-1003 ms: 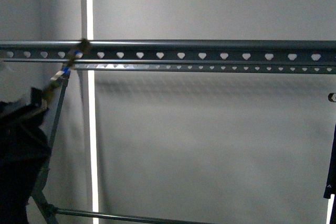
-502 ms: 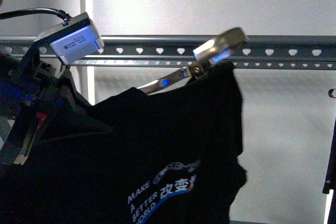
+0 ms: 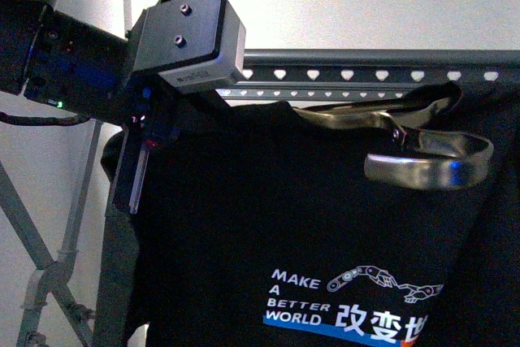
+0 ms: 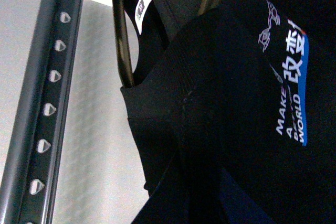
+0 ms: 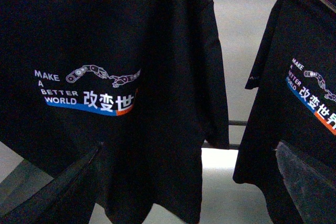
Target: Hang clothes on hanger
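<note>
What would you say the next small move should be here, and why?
Probably lift the T-shirt a little higher and carry it toward the rack's rail. The shiny metal hook near the shirt's top lies sideways just below the rail, not over it, so the shirt is not yet hanging on the rack.

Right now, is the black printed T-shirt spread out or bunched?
Spread: the black printed T-shirt hangs flat, its white lettering readable.
</note>
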Motion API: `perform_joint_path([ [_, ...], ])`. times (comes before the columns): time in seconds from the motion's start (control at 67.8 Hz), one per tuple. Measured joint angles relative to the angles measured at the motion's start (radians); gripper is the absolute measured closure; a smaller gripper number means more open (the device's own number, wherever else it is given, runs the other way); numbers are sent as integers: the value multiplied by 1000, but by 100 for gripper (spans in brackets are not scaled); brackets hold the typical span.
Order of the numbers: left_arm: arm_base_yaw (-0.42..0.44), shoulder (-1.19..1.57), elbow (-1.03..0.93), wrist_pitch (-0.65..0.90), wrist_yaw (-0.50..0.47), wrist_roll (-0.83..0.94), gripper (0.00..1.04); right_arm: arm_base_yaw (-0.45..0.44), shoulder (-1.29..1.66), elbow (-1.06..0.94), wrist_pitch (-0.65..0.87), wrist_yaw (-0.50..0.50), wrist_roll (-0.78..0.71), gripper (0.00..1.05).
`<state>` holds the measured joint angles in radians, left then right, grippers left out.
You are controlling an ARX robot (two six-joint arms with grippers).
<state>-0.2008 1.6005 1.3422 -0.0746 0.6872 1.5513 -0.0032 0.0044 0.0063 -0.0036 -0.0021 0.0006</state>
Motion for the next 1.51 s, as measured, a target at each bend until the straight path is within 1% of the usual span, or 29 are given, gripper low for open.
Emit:
perform_joint_path([
  [0.133,-11,8,1,11,-29,22,101,0,0,0,0,0,0,7],
  [0.679,-11,8,1,11,-34,37,101,-2,1,0,-1,-10,0,7],
  [0.694,-11,8,1,11,-34,37,101,-7,6,1,-5,-31,-4,7],
  [0.708,-11,8,1,11,-34,37,101,-31,24,11,-17,-108,-20,7],
  [0.723,-11,8,1,11,-34,37,101,-86,81,27,-11,-249,-45,7],
  [0.767,-11,8,1,11,-35,37,101,-149,164,54,21,-391,-82,7],
  [0.782,-11,8,1,11,-37,37,101,-188,223,76,53,-470,-116,7],
  [0.841,-12,8,1,12,-35,37,101,-253,340,127,124,-597,-177,7],
  [0.856,-13,8,1,12,-35,37,101,-279,395,156,156,-645,-201,7],
  [0.915,-15,8,1,12,-34,37,101,-310,523,237,212,-735,-289,7],
  [0.974,-15,9,1,12,-34,37,101,-313,610,304,212,-772,-365,7],
  [0.989,-14,9,1,12,-34,37,101,-313,650,337,201,-779,-418,7],
  [1.092,-10,9,1,12,-35,38,101,-292,790,460,166,-756,-591,7],
  [1.107,-10,9,1,12,-36,39,101,-284,823,491,156,-748,-654,7],
  [1.121,-11,9,1,12,-36,39,101,-280,838,505,154,-743,-665,7],
  [1.166,-11,9,1,12,-36,39,101,-262,895,561,154,-720,-784,7],
  [1.21,-11,9,1,12,-36,39,101,-245,934,603,153,-702,-849,7],
  [1.254,-12,9,1,12,-36,40,101,-221,982,660,143,-682,-964,7],
  [1.328,-13,10,1,12,-36,40,101,-154,1083,790,128,-628,-1174,7],
  [1.343,-13,10,1,12,-36,40,101,-148,1092,801,127,-623,-1181,7],
  [1.387,-13,10,1,12,-36,40,101,-108,1142,867,113,-595,-1266,7],
  [1.505,-11,10,1,12,-37,40,101,-33,1254,999,55,-554,-1349,7],
])
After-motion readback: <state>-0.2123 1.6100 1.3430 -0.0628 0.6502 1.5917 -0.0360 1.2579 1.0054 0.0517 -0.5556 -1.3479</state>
